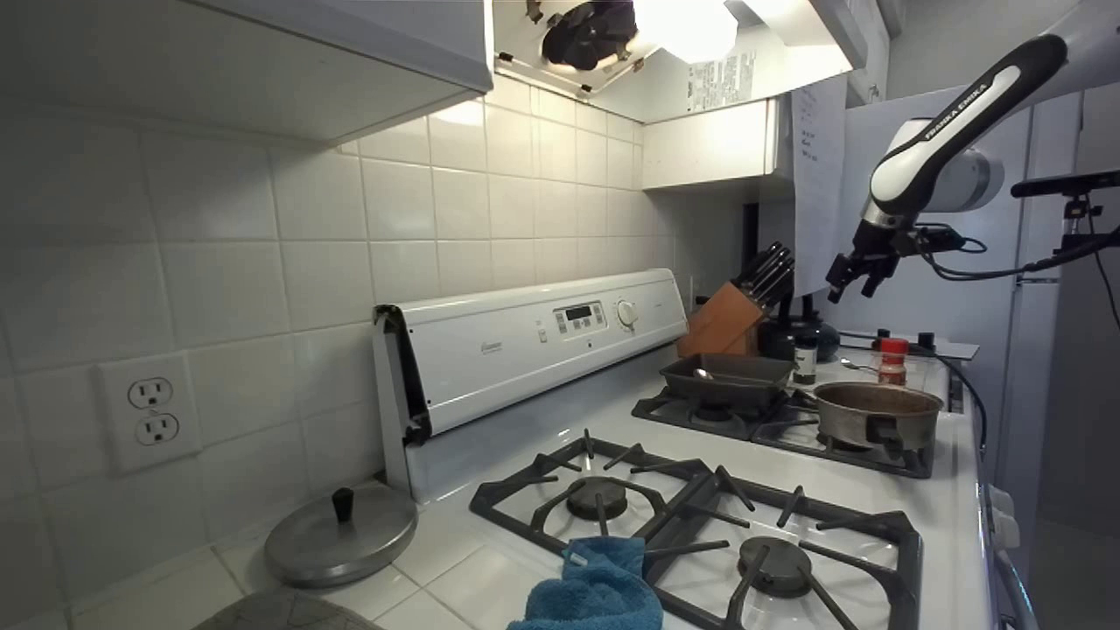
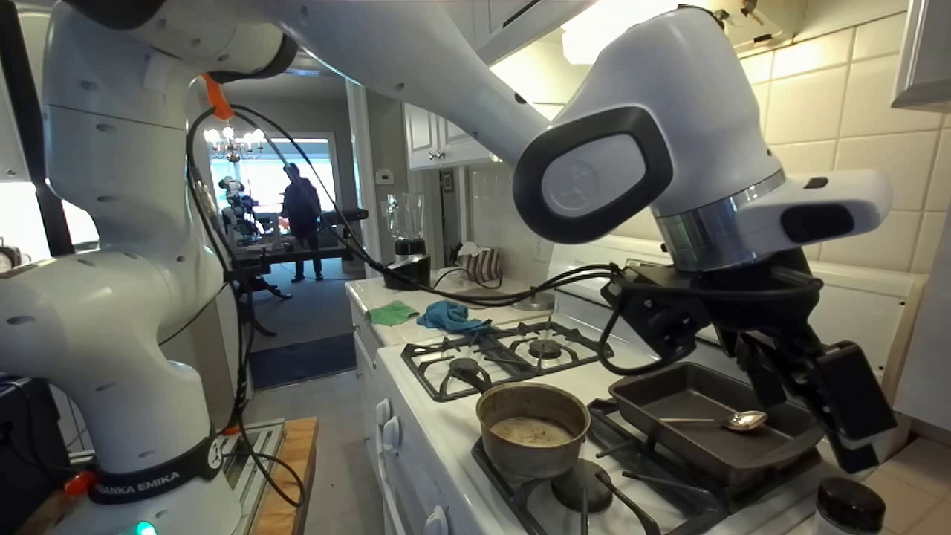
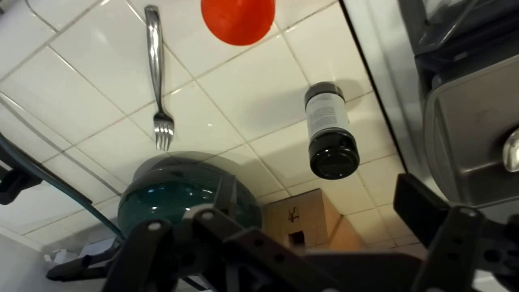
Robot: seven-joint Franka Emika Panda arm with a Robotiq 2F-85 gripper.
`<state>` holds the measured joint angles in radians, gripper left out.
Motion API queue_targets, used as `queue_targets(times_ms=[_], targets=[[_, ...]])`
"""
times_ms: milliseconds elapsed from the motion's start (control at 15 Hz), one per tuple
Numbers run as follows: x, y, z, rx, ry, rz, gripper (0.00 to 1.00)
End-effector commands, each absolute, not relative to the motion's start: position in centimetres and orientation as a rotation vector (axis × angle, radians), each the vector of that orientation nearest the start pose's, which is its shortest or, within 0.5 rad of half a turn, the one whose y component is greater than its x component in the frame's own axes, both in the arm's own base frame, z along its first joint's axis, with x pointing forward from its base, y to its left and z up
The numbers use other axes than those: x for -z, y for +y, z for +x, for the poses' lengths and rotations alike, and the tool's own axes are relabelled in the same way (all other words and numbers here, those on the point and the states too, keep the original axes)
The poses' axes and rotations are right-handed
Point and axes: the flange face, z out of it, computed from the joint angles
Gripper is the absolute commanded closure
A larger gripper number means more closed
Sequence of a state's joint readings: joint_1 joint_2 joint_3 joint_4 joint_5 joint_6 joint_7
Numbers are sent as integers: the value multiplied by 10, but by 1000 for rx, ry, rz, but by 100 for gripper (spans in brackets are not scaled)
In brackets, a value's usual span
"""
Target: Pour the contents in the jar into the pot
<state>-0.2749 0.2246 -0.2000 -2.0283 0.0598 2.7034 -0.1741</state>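
A grey pot point(image 1: 875, 416) sits upright on a front burner; in an exterior view the pot point(image 2: 533, 431) holds something pale with dark specks. A jar with a red cap point(image 1: 892, 360) stands on the counter behind it; its cap point(image 3: 238, 18) shows at the top of the wrist view. A jar with a black cap point(image 1: 805, 360) and a pale label stands to its left, and also shows in the wrist view point(image 3: 327, 115). Which jar the task means I cannot tell. My gripper point(image 1: 851, 287) is open and empty above the counter, touching neither jar; its fingers point(image 3: 320, 196) are wide apart.
A dark baking pan point(image 2: 706, 423) with a spoon point(image 2: 743, 421) sits beside the pot. A knife block point(image 1: 722, 322), a dark green round vessel point(image 3: 174, 190) and a fork point(image 3: 156, 73) are on the counter. The range hood point(image 1: 691, 61) and a hanging paper point(image 1: 818, 175) are above.
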Motion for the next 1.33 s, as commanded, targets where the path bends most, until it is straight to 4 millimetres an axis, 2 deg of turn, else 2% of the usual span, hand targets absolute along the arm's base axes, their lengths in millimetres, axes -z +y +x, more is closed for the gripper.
queue_targets(times_ms=[0, 467, 733, 1267], targets=[[-373, -284, 567, 765, 440, -3144, 0], [-332, -278, 578, 808, 265, -3201, 0], [-310, -281, 583, 884, 188, -3234, 0], [-287, -285, 596, 1026, 180, -3200, 0]])
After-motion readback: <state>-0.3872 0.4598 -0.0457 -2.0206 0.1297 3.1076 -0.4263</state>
